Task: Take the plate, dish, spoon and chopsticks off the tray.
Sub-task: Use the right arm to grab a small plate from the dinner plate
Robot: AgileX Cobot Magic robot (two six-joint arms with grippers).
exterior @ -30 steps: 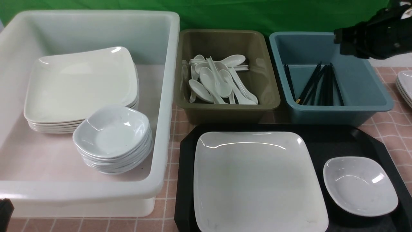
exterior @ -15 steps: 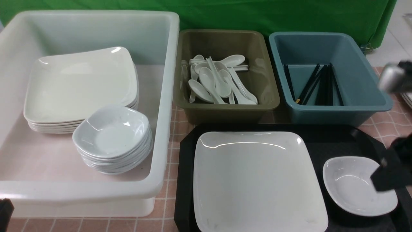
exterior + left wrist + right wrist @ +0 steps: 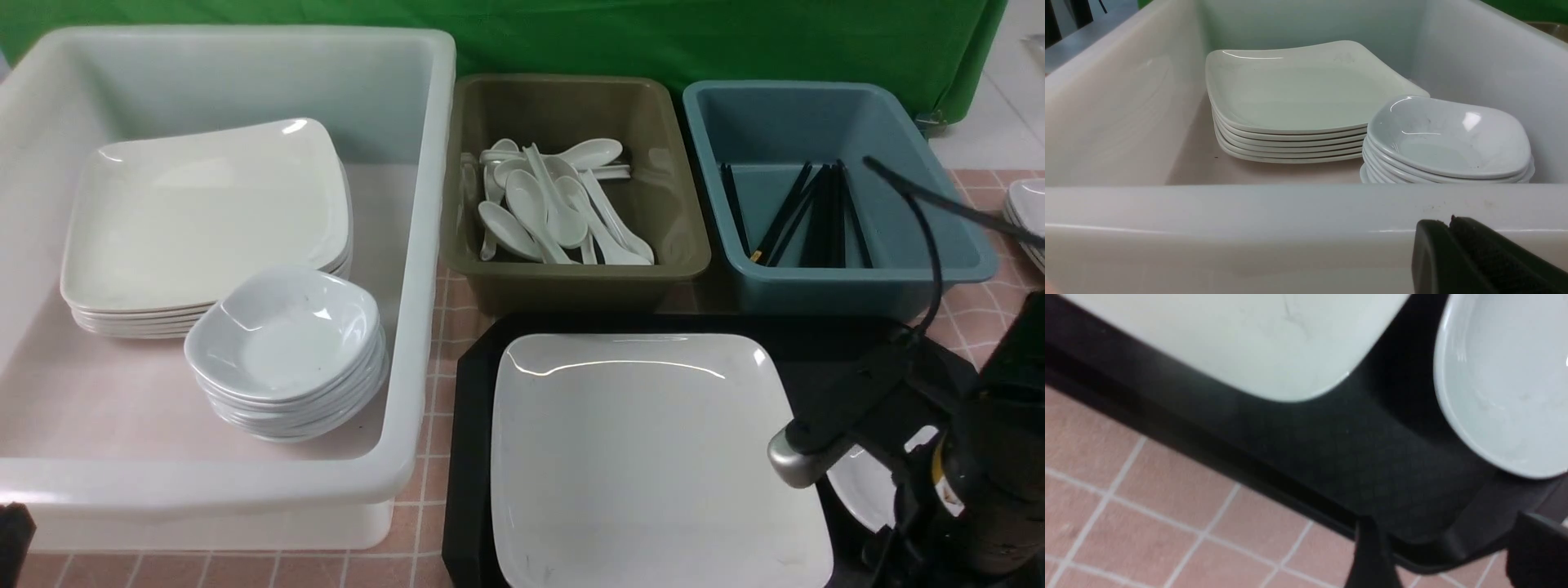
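Front view, right arm (image 3: 992, 441) hiding dish (image 3: 861, 494)

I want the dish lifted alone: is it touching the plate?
Apart. The right wrist view shows a strip of bare black tray between the plate and the dish.

My right arm (image 3: 1000, 425), as built.
Black casing, silver end cap (image 3: 790, 464), thin black cable (image 3: 939, 269) looping off, yellow-white sticker (image 3: 940, 472); right gripper (image 3: 1445, 522) matte black.

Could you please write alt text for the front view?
A white square plate lies on a black tray; the right arm hides most of the small dish beside it. To the left: white tub. Behind: olive spoon bin, blue chopstick bin.
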